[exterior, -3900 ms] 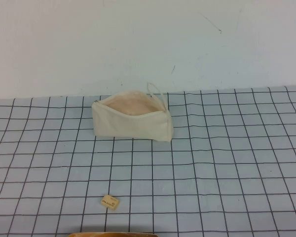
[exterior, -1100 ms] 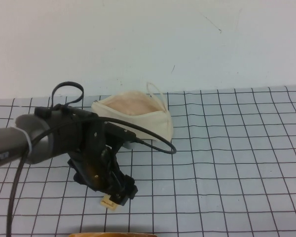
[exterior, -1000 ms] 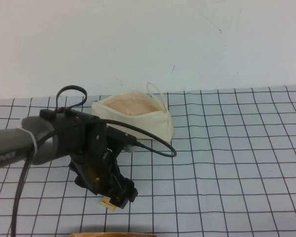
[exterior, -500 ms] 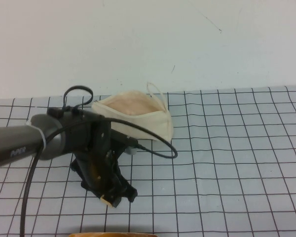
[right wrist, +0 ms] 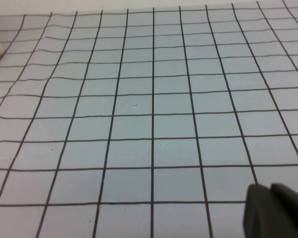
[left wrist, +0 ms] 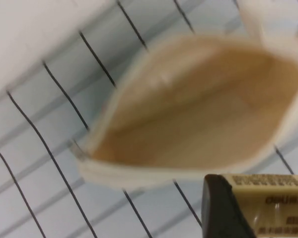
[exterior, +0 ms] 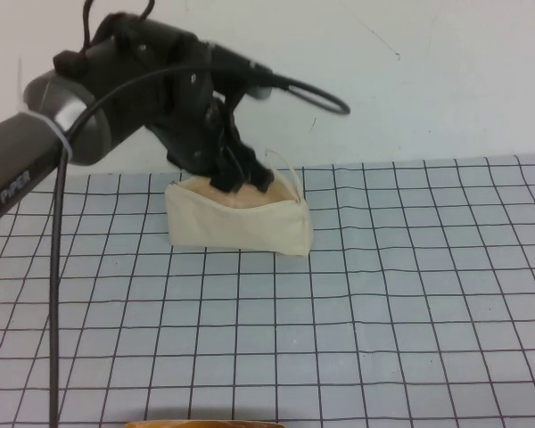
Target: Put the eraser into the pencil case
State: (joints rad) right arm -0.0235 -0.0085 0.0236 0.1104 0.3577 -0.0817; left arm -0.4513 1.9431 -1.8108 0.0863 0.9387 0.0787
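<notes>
The cream pencil case (exterior: 239, 228) lies on the far part of the checked cloth, its mouth open upward and its pull cord (exterior: 283, 163) at the right end. My left gripper (exterior: 239, 181) hangs just above that mouth, shut on the eraser. In the left wrist view the eraser (left wrist: 268, 198), tan with dark print, sits against a dark finger (left wrist: 216, 208), with the pouch's pinkish-beige lining (left wrist: 198, 124) open below it. My right gripper (right wrist: 275, 210) shows only in the right wrist view, shut and empty over bare cloth.
A blue-grey cloth with a black grid (exterior: 383, 294) covers the table. A pale wall (exterior: 410, 80) stands right behind the pencil case. A tan curved rim (exterior: 205, 423) shows at the near edge. The left arm's cable (exterior: 53, 294) hangs at the left.
My left gripper closed on the eraser at the front of the cloth, lifted it and carried it back and up to just above the pencil case's open mouth.
</notes>
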